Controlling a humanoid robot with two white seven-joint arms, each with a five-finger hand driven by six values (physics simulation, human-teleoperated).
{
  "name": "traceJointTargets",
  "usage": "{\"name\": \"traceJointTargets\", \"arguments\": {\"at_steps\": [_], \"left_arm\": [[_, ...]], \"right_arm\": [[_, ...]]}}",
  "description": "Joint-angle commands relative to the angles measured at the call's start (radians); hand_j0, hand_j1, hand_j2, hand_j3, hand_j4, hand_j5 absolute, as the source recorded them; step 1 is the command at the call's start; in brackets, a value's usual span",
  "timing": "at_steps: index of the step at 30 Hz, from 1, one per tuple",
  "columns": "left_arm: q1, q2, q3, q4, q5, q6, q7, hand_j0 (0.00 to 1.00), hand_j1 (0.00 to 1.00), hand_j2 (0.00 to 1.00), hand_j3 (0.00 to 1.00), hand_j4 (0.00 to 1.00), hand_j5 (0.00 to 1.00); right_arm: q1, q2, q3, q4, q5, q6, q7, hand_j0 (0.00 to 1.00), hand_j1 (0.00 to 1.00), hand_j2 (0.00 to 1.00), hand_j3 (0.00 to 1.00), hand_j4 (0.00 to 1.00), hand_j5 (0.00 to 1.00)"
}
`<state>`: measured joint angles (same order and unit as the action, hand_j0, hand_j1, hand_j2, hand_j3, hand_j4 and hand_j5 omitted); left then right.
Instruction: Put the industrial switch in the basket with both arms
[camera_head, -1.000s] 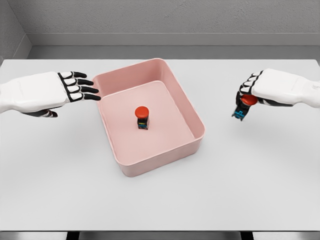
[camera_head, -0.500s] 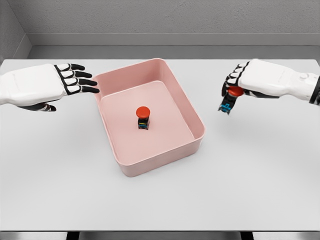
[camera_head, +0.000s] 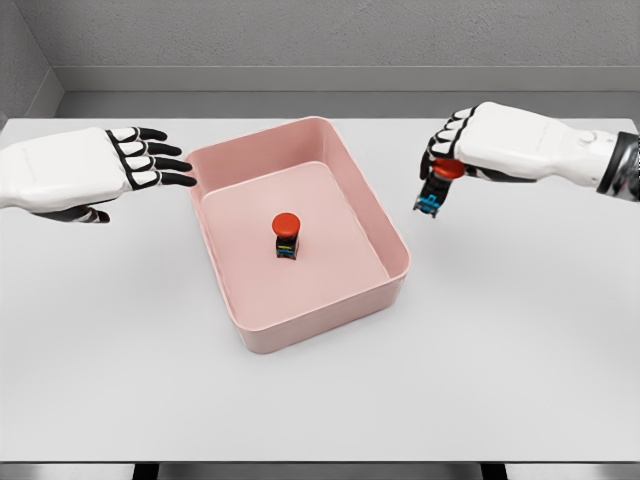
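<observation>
A pink basket (camera_head: 392, 243) sits in the middle of the white table. Inside it one industrial switch (camera_head: 285, 235) with a red button stands upright on the floor. A second industrial switch (camera_head: 435, 188), red-topped with a dark body, hangs tilted in the air just right of the basket's right wall, held from above by my right hand (camera_head: 447, 150). My left hand (camera_head: 148, 158) hovers flat beside the basket's left far corner, fingers stretched out and holding nothing.
The table's far edge (camera_head: 320, 120) meets a grey wall behind. Its front edge runs along the bottom of the view.
My right hand has carried its switch up and to the left, closer to the basket's right wall. The left hand rose slightly, then held still.
</observation>
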<state>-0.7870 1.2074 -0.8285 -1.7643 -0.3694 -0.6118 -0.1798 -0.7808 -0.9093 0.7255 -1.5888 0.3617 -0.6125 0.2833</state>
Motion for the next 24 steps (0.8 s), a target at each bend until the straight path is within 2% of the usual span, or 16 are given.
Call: {"name": "traceJointTargets", "arguments": {"at_steps": [1, 5, 9, 16, 24], "left_arm": [[0.0, 0.001, 0.003, 0.0, 0.006, 0.001, 0.0, 1.0, 1.0, 1.0, 1.0, 1.0, 1.0], [0.0, 0.0, 0.003, 0.0, 0.006, 0.001, 0.0, 1.0, 1.0, 1.0, 1.0, 1.0, 1.0], [-0.02, 0.003, 0.002, 0.0, 0.02, 0.001, 0.0, 1.0, 1.0, 1.0, 1.0, 1.0, 1.0], [-0.024, 0.009, -0.001, 0.0, 0.02, 0.001, 0.0, 1.0, 1.0, 1.0, 1.0, 1.0, 1.0], [-0.011, 0.014, -0.004, 0.0, 0.018, 0.001, 0.0, 1.0, 1.0, 1.0, 1.0, 1.0, 1.0]], "right_arm": [[-0.002, 0.01, 0.0, 0.0, -0.007, 0.002, 0.0, 0.47, 0.47, 0.47, 0.47, 0.47, 0.47], [-0.012, 0.035, 0.003, 0.0, -0.007, 0.002, 0.0, 0.47, 0.47, 0.47, 0.47, 0.47, 0.47], [-0.048, 0.078, 0.052, 0.0, -0.007, 0.002, 0.005, 0.47, 0.47, 0.47, 0.47, 0.47, 0.47], [-0.057, 0.113, 0.054, 0.001, -0.007, 0.002, 0.008, 0.47, 0.47, 0.47, 0.47, 0.47, 0.47], [-0.094, 0.175, 0.092, 0.003, -0.004, 0.002, 0.013, 0.47, 0.47, 0.47, 0.47, 0.47, 0.47]]}}
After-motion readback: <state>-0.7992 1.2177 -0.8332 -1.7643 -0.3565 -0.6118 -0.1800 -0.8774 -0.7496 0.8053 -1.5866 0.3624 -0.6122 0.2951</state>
